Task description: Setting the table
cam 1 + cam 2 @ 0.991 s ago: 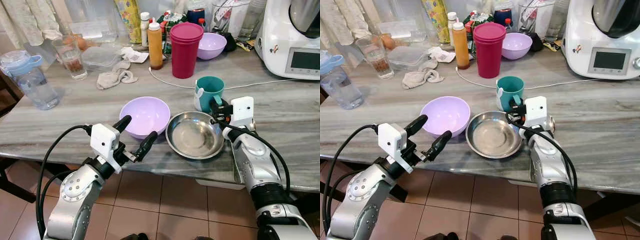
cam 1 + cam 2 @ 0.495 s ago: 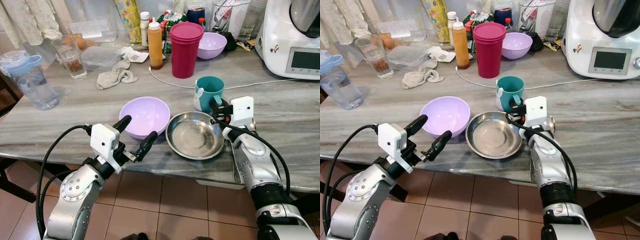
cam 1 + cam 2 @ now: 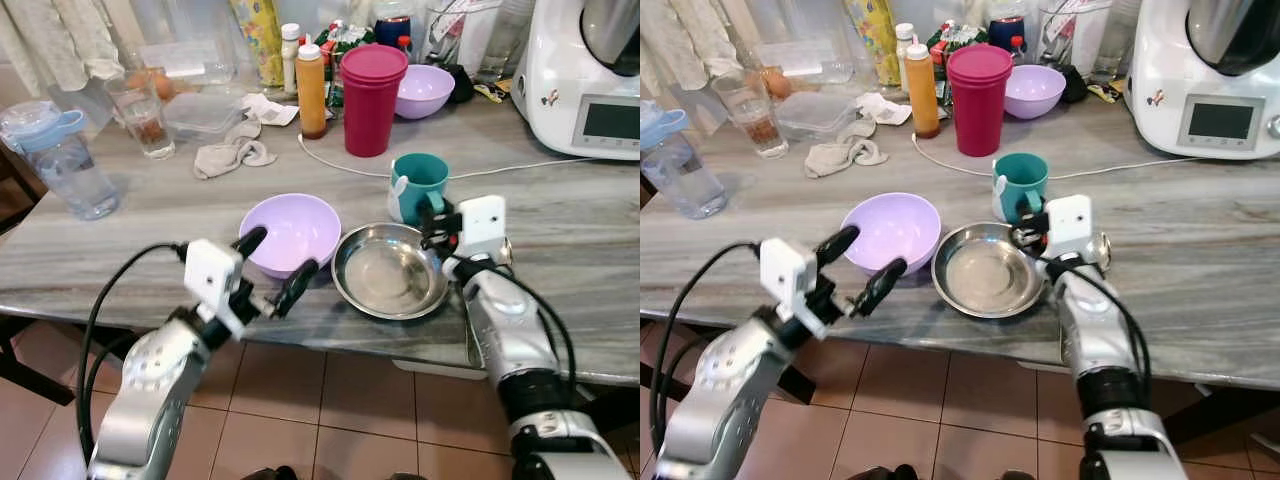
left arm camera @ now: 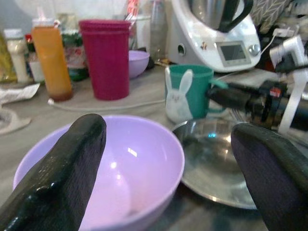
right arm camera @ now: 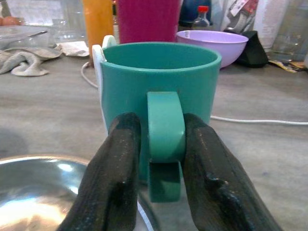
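A teal mug (image 3: 418, 180) with a white rabbit on it stands on the marble counter (image 3: 140, 230), behind a shallow steel bowl (image 3: 388, 270). My right gripper (image 3: 432, 215) is shut on the mug's handle (image 5: 166, 130); in the right wrist view its two fingers (image 5: 120, 163) press the handle from both sides. A lilac bowl (image 3: 290, 230) sits left of the steel bowl, near the counter's front edge. My left gripper (image 3: 280, 255) is open at the lilac bowl's near rim, one finger on each side and nothing held. The left wrist view shows that bowl (image 4: 120, 183) between the fingers.
A white cable (image 3: 340, 160) runs behind the mug. Further back stand stacked red tumblers (image 3: 371, 98), a second lilac bowl (image 3: 421, 90), an orange bottle (image 3: 310, 90) and a white kitchen machine (image 3: 585, 80). A water jug (image 3: 60, 160), glass (image 3: 140, 115) and cloth (image 3: 232, 152) lie at left.
My left arm has barely moved, its gripper still open. The right gripper stays on the mug's handle.
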Motion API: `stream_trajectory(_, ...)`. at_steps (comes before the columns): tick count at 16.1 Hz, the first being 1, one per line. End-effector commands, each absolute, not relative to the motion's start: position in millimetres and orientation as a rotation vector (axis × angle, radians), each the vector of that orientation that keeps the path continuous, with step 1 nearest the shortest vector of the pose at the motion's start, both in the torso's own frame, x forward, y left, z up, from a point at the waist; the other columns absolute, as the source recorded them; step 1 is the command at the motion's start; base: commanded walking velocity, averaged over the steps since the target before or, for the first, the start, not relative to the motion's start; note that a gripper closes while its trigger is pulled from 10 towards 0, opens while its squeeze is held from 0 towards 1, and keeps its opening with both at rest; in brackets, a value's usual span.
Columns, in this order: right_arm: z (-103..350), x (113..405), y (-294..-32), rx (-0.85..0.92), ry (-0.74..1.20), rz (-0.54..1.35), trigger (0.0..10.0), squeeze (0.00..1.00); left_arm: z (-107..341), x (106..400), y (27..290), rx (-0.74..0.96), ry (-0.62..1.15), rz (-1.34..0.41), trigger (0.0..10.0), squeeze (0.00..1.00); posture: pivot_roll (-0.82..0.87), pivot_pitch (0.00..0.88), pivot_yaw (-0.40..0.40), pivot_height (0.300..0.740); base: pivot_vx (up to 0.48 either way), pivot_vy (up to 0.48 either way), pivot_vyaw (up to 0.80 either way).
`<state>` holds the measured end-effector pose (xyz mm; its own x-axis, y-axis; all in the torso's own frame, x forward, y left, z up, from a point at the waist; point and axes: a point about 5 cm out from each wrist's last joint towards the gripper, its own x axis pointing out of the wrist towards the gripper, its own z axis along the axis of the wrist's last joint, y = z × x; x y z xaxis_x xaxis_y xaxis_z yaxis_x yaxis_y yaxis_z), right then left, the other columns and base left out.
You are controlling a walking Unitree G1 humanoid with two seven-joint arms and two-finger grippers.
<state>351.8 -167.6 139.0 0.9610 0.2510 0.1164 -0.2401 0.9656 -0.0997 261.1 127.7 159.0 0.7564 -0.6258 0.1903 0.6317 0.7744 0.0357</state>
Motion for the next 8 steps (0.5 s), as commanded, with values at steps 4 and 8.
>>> stream_trajectory(4,137.5,350.6,-167.3,-0.107,-0.134,0.249,10.0,1.00,155.9,261.8,129.6,-0.029,-0.182,-0.694,10.0,0.00,-0.20,0.080,0.077,0.740,0.000,0.000,0.00)
stream_trajectory(8,139.0,348.5,-167.5,-0.140,-0.154,0.237,10.0,1.00,156.2,263.8,129.3,-0.034,-0.187,-0.694,10.0,0.00,-0.20,0.085,0.073,0.740,0.000,0.000,0.00)
